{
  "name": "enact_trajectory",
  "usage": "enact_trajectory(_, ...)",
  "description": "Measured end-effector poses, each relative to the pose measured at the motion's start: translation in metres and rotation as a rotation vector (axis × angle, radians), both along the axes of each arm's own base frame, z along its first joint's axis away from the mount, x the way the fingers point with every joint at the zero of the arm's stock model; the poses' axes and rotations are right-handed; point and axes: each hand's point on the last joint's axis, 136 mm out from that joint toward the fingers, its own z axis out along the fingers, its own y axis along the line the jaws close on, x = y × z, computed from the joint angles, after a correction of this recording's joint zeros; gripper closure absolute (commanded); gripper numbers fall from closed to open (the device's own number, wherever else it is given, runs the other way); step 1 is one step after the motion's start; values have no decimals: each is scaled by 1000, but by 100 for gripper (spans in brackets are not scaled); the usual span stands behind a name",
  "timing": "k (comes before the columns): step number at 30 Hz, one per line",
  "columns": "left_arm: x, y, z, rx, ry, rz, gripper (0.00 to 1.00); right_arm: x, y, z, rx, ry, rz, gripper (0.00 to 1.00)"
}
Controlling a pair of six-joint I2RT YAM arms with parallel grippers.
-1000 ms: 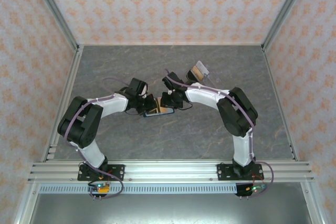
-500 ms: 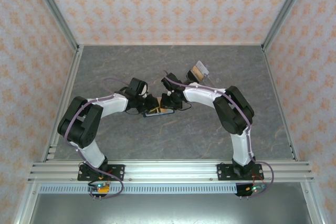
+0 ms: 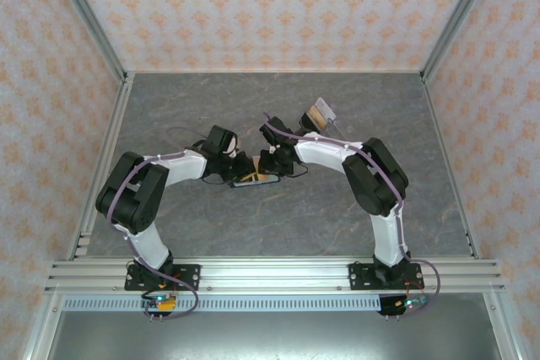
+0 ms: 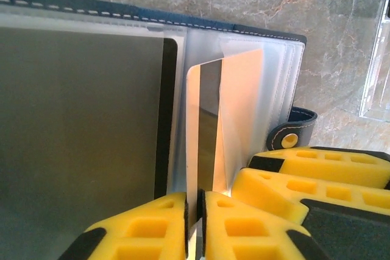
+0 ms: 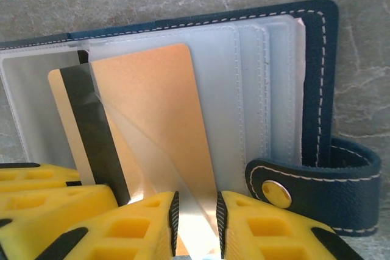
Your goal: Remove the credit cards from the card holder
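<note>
My left gripper (image 4: 195,226) was pinched on the brown-orange card's (image 4: 210,132) near edge; its long axis ran straight away into the card holder (image 4: 152,16). My right gripper (image 5: 196,217) was open around a clear sleeve (image 5: 177,193).

Card holder (image 3: 253,180) between both end effectors

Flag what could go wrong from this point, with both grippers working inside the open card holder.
1. The left gripper pinches only the thin edge of an orange card; it may slip free when pulled.
2. The right gripper is open around a clear sleeve flap over the card, so closing and pulling could tear it or lift the whole card holder.
3. The two sets of yellow fingers sit very close together and could collide.
</note>
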Motion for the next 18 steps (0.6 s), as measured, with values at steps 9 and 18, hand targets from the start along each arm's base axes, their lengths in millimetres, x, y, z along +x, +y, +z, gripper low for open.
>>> enact_trajectory(9,1,14,17,-1,-36,9,94,3,-2,0,0,-4,-9,72)
enact_trajectory(18,-7,50,65,65,-137,58,95,8,-7,25,102,-47,-24,49)
